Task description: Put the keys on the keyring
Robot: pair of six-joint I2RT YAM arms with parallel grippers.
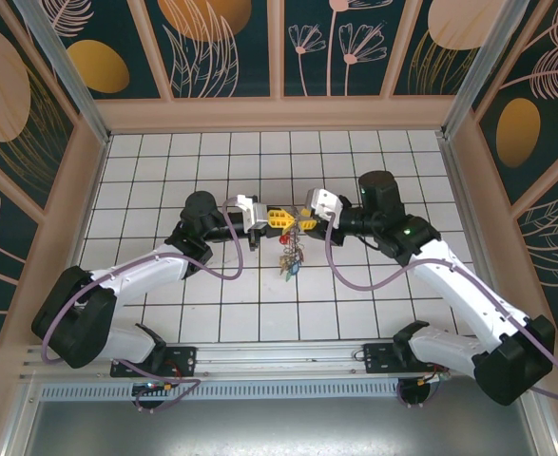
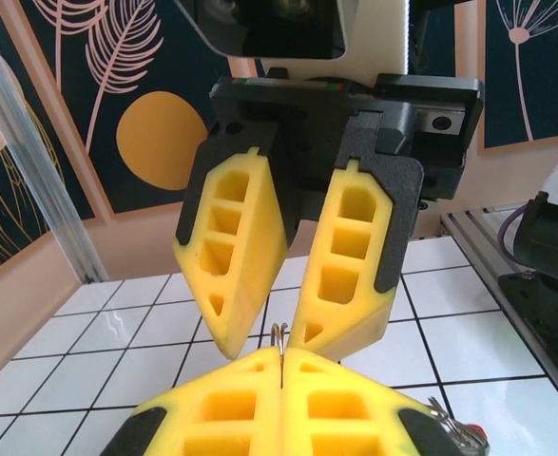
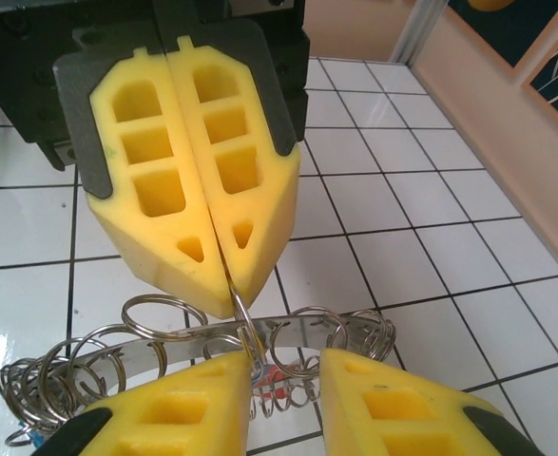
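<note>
My two grippers meet tip to tip above the middle of the tiled floor. The left gripper (image 1: 277, 218) (image 2: 281, 356) (image 3: 226, 283) is shut on a thin wire ring (image 2: 280, 334) (image 3: 243, 318), seen edge-on, that hooks onto the keyring. The keyring (image 3: 212, 334) is a flat grey metal band carrying several small wire rings. The right gripper (image 1: 305, 217) (image 3: 286, 357) (image 2: 265, 347) stands open, one finger on each side of the wire ring, its left fingertip touching it. The keys (image 1: 290, 258) hang in a bunch below both grippers. A red key head (image 3: 272, 378) shows between the right fingers.
A cluster of small wire rings (image 3: 41, 389) hangs along the band's left end. White tiled floor (image 1: 259, 304) spreads around the grippers, bounded by tan walls (image 1: 279, 114) with patterned panels and aluminium posts.
</note>
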